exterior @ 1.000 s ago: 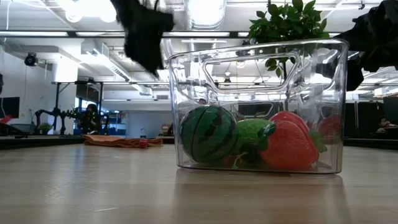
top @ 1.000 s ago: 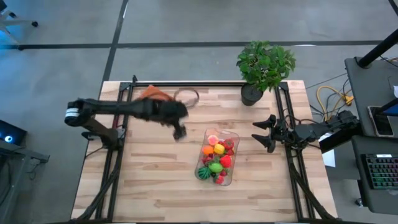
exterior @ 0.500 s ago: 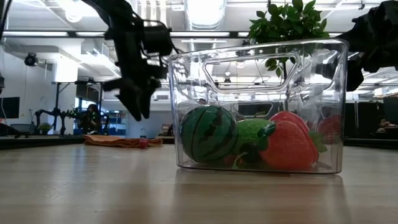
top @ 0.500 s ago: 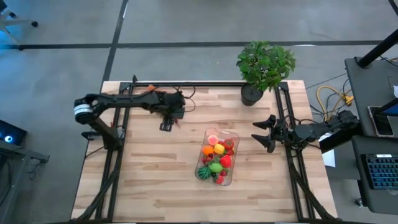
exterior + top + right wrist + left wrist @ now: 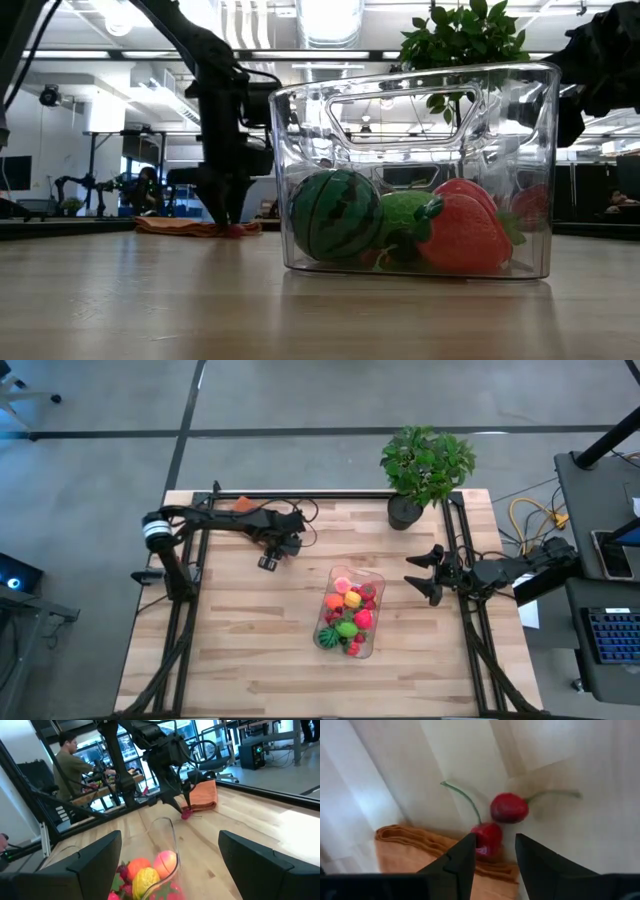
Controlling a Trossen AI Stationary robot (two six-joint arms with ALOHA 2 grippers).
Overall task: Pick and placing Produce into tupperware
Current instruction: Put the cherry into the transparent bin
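Judging from how things lie, the task is nearly done: the tupperware (image 5: 350,612), set right of the counter's middle, is already filled with produce (image 5: 347,616), among it a watermelon (image 5: 336,214), a strawberry (image 5: 463,233), a lemon (image 5: 146,880) and a peach-coloured fruit (image 5: 167,862). Only a pair of red cherries (image 5: 499,821) is seen left outside, lying at the far side of the counter (image 5: 250,650) against the edge of a folded orange cloth (image 5: 407,847).

The left pincer (image 5: 494,851) is lowered over these cherries; its fingers (image 5: 462,860) are held narrowly apart, one to each side of the nearer cherry, and nothing is gripped yet. It is judged that the cherries remain to be closed on, lifted and carried to the tub. Their thin green stems may make them shift when squeezed.

The right pincer (image 5: 432,575) is parked at the right edge of the counter, spread wide and empty, pointed toward the tub.

The counter is of pale wooden planks, framed by dark rails. A potted plant (image 5: 424,468) is stood at its far right corner. Beyond the counter a workshop with ceiling lights and benches is seen, and a person (image 5: 75,766) is shown at work there.
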